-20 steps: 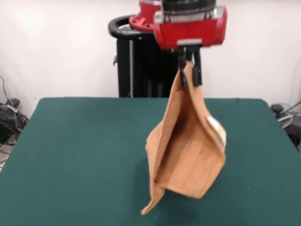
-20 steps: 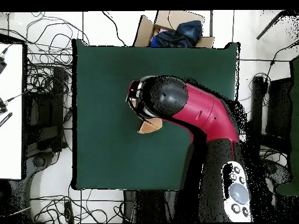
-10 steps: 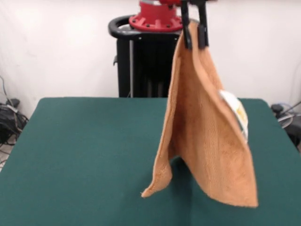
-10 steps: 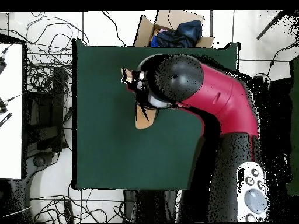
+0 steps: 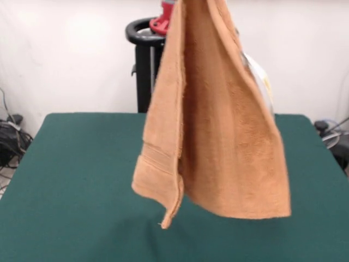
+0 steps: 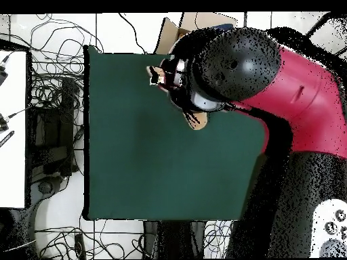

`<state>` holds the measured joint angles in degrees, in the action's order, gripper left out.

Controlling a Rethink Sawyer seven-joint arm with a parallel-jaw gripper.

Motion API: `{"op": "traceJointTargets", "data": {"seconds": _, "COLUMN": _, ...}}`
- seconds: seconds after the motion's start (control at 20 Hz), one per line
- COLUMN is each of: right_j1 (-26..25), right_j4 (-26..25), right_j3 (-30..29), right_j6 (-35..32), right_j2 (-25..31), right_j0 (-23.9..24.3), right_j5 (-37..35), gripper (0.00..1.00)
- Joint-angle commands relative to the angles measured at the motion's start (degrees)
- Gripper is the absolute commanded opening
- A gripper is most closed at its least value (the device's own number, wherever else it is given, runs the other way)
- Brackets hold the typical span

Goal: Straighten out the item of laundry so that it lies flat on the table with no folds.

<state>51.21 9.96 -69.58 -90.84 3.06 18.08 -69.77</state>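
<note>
Towel point(image 5: 218, 136) hangs in the air over the counter point(image 5: 82, 180), clear of its top, draped double with one side folded in. Nothing lies flat yet; lowering and spreading remain. The hand's grip holds it.

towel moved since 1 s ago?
Yes. In the front view the towel has gone up: its lower edge, then low on the table, now hangs clear above the green top, and its top has left the picture.
</note>
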Motion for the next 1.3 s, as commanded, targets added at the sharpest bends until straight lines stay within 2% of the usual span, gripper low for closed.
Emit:
{"op": "traceJointTargets", "data": {"seconds": 0.05, "right_j1": -1.34, "right_j4": -3.89, "right_j3": 4.65, "right_j6": -4.21, "right_j2": 0.85, "right_j0": 1.66, "right_j5": -4.2, "gripper": 0.0}}
{"op": "traceJointTargets", "data": {"seconds": 0.2, "right_j1": -2.22, "right_j4": -4.88, "right_j3": 5.04, "right_j6": -1.2, "right_j2": 1.44, "right_j0": 3.48, "right_j5": -2.22, "gripper": 0.0}}
{"op": "traceJointTargets", "data": {"seconds": 0.55, "right_j1": -5.26, "right_j4": -3.98, "right_j3": 1.72, "right_j6": 0.4, "right_j2": 4.49, "right_j0": 7.3, "right_j5": 16.73, "gripper": 0.0}}
{"op": "traceJointTargets", "data": {"seconds": 0.65, "right_j1": -6.36, "right_j4": -4.97, "right_j3": 1.96, "right_j6": -0.12, "right_j2": 4.65, "right_j0": 7.26, "right_j5": 19.64, "gripper": 0.0}}
{"op": "traceJointTargets", "data": {"seconds": 1.05, "right_j1": -8.02, "right_j4": -8.43, "right_j3": 1.78, "right_j6": 4.47, "right_j2": 5.37, "right_j0": 8.97, "right_j5": 24.65, "gripper": 0.0}}
{"op": "traceJointTargets", "data": {"seconds": 1.3, "right_j1": -7.2, "right_j4": -10.81, "right_j3": -0.35, "right_j6": 4.29, "right_j2": 4.87, "right_j0": 8.8, "right_j5": 26.91, "gripper": 0.0}}
